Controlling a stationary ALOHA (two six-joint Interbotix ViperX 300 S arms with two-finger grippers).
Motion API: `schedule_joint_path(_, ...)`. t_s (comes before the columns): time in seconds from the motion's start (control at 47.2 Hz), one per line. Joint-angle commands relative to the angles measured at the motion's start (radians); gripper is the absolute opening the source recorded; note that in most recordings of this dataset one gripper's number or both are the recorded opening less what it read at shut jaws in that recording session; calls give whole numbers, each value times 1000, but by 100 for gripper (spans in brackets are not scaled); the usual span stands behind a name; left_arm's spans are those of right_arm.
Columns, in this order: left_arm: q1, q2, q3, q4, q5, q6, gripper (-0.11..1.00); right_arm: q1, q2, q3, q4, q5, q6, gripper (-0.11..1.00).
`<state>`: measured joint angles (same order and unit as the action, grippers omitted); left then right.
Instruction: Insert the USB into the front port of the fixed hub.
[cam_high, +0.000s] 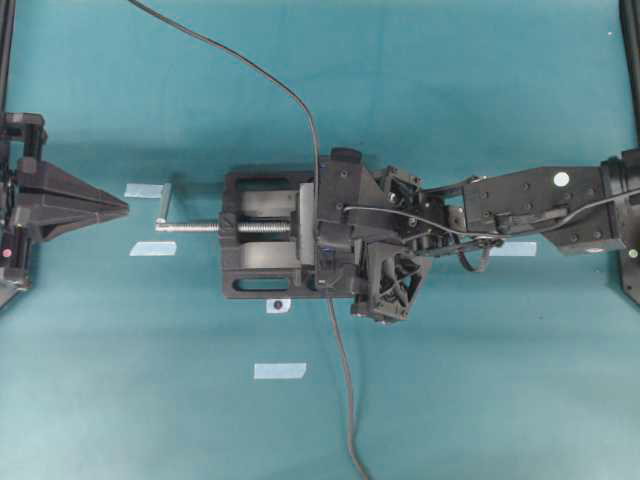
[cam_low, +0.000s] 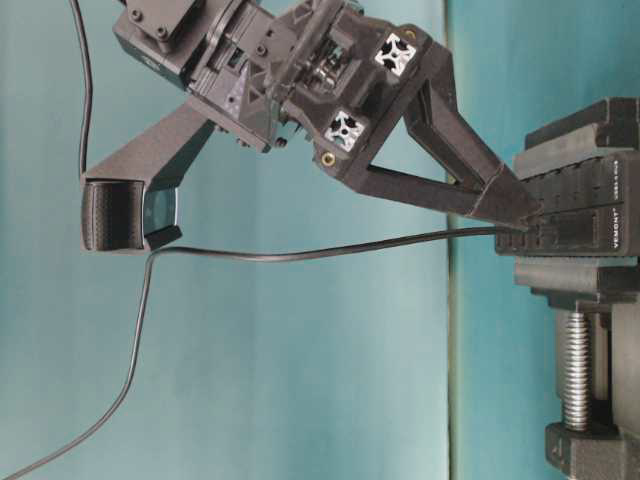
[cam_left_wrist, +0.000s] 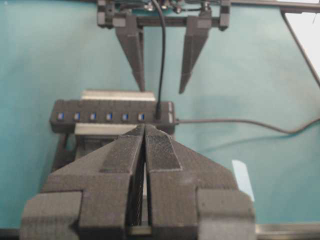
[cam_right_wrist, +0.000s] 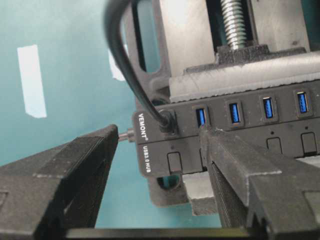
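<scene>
You were at the end of the insertion step: the USB (cam_right_wrist: 168, 123) already sat in the port nearest the printed end of the fixed hub (cam_right_wrist: 240, 135), and your right gripper (cam_right_wrist: 157, 150) had its jaws spread wide around that plug with nothing between them. One finger (cam_right_wrist: 75, 170) lay off the hub's end and the other finger (cam_right_wrist: 235, 165) rested against the hub's face just past the second port, so the plug stood in the gap, gripped by neither. Its cable (cam_high: 300, 100) rose from the port and trailed away between the fingers.

Judging from that, the plug looked seated, and the next move called for lifting the right gripper straight back without snagging the cable, after checking that the plug had gone fully home; a slight tilt could not be ruled out from these views.

Your left gripper (cam_left_wrist: 145, 145) was parked well back from the hub, pads pressed together and empty, pointing at the vise (cam_high: 262, 262).

As for holders: the vise clamped the hub across its jaws, the remaining blue ports (cam_left_wrist: 100, 116) sat vacant, and a second, greyer cable (cam_left_wrist: 240, 122) left the hub's end.
</scene>
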<state>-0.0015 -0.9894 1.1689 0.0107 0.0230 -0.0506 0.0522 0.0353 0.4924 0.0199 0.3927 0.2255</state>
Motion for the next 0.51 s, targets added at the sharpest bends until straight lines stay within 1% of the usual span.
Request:
schedule_joint_path(0.0,0,5,-15,2,-5,-2,0,-2,-23,-11,0,-8,9,71)
schedule_joint_path(0.487,-2,5,-14,2,-6,-2,0,-2,-11,-15,-2,-3,9,71)
